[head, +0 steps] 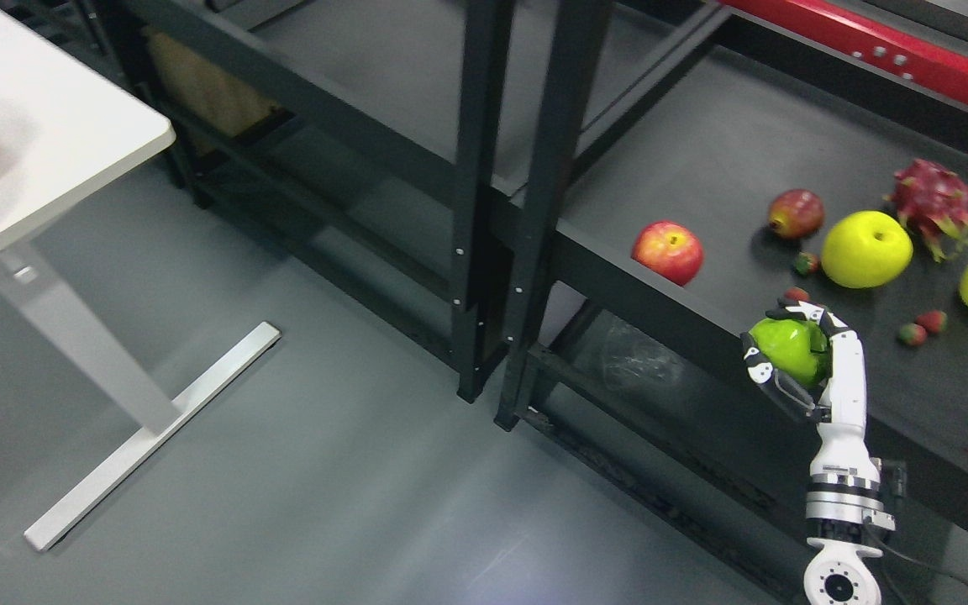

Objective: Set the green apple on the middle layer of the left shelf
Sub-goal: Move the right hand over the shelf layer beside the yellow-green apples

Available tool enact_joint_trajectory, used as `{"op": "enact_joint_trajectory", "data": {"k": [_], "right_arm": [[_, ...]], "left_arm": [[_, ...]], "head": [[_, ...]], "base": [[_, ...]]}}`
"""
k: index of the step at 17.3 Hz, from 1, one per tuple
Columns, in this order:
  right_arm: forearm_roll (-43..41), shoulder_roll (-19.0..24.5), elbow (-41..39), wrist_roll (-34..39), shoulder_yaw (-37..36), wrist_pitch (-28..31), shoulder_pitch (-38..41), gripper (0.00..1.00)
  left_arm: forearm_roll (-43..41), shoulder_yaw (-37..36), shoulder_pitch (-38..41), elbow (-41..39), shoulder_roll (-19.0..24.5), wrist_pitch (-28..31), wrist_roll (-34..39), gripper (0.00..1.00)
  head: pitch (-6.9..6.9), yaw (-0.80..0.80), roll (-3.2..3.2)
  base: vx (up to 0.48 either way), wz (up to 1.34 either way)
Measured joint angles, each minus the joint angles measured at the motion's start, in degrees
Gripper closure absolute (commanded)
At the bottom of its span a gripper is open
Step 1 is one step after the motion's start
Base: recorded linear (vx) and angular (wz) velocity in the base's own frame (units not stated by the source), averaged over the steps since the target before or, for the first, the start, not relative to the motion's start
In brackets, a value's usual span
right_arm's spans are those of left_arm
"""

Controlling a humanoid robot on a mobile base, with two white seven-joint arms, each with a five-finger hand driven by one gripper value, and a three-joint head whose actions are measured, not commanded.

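A wide grey floor (324, 470) lies open to the left, before the dark metal left shelf (349, 109). On the right, the black shelf board (786, 126) carries scattered fruit. At its near edge, the right hand (795, 353) has its fingers wrapped around the green apple (786, 349).

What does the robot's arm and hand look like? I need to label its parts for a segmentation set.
Only the right hand shows: white finger shells with black joints. Its forearm is white, ending in silver metal rings and a round white joint with a dark centre. A thin black cable trails from the wrist.
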Motion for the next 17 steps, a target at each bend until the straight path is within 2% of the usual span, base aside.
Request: {"op": "enact_joint_trajectory", "data": {"k": [6,17], "right_arm": [[0.0,0.01,-0.01,-0.05,-1.56,0.02,-0.54,1.0],[0.01,0.01,0.09,0.24,-2.51,1.05,-1.58,1.0]], "left_arm": [[0.0,0.0,0.0,-0.01,0.0,-0.34,0.0,0.0],[0.0,0.0,-0.01,0.0,0.0,-0.5,0.0,0.0]], "head": [[0.0,0.0,0.0],[-0.01,0.0,0.0]], "base": [[0.067,-0.69],[0.106,-0.3]]}}
